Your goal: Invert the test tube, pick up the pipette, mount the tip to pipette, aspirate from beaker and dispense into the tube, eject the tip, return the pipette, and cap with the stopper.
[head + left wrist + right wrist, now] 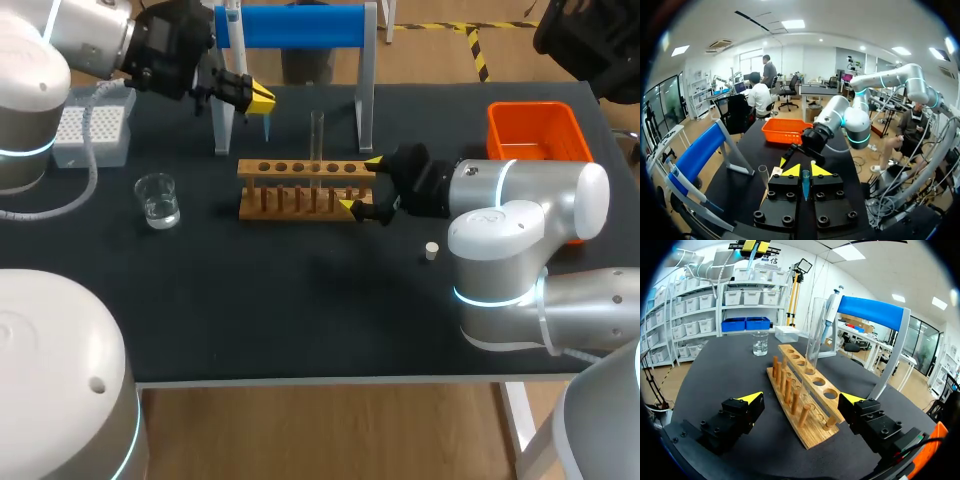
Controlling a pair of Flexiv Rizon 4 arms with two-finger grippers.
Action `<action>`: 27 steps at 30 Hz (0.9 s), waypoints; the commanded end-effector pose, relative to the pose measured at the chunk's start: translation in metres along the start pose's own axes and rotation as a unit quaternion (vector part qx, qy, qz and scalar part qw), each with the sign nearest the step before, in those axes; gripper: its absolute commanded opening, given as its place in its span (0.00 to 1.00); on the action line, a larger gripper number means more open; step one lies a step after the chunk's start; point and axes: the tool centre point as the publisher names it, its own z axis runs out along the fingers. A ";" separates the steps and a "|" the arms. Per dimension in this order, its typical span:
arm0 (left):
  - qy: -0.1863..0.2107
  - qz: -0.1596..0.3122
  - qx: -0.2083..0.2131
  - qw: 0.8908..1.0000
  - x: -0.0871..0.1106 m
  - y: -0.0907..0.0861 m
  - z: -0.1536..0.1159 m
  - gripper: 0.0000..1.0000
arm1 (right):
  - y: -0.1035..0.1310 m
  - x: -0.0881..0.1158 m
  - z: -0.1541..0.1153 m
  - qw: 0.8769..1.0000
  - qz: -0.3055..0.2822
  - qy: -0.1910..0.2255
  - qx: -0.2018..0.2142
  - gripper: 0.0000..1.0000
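Test tube: clear, standing upright in a hole of the wooden rack, right of the rack's middle.
Rack: lies lengthwise on the dark table, in front of the blue-barred stand.
Right claw: released; its two fingers are spread wide, one behind and one in front of the rack's right end, and neither is pressed against the wood in the right wrist view.
Left claw: clenched on a bluish tip, raised above the table near the stand's left post, up and left of the rack.
Tip: hangs point-down from between the yellow fingertips; the left wrist view shows no pipette body above them.
Pipette: white and blue, up by the top of the stand's left post.
Beaker: glass, with clear liquid in the bottom, on the table left of the rack and well apart from it.
Stopper: small and white, on the table right of and in front of the rack, near the right arm.
Tip box: at the table's left, behind the beaker.
Orange bin: at the table's far right corner.
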 end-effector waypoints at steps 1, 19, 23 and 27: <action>-0.005 0.001 -0.001 1.000 0.001 0.002 -0.004 0.00 | -0.001 0.000 0.000 1.000 0.000 0.000 0.000 1.00; -0.006 0.003 -0.002 1.000 0.001 0.003 -0.007 0.00 | -0.001 0.000 0.000 1.000 0.000 0.000 0.000 1.00; -0.006 0.003 -0.002 1.000 0.001 0.003 -0.007 0.00 | 0.001 -0.002 -0.004 1.000 -0.001 0.000 -0.001 1.00; -0.006 0.003 -0.002 1.000 0.001 0.003 -0.007 0.00 | 0.006 -0.014 -0.025 1.000 0.000 -0.009 -0.008 1.00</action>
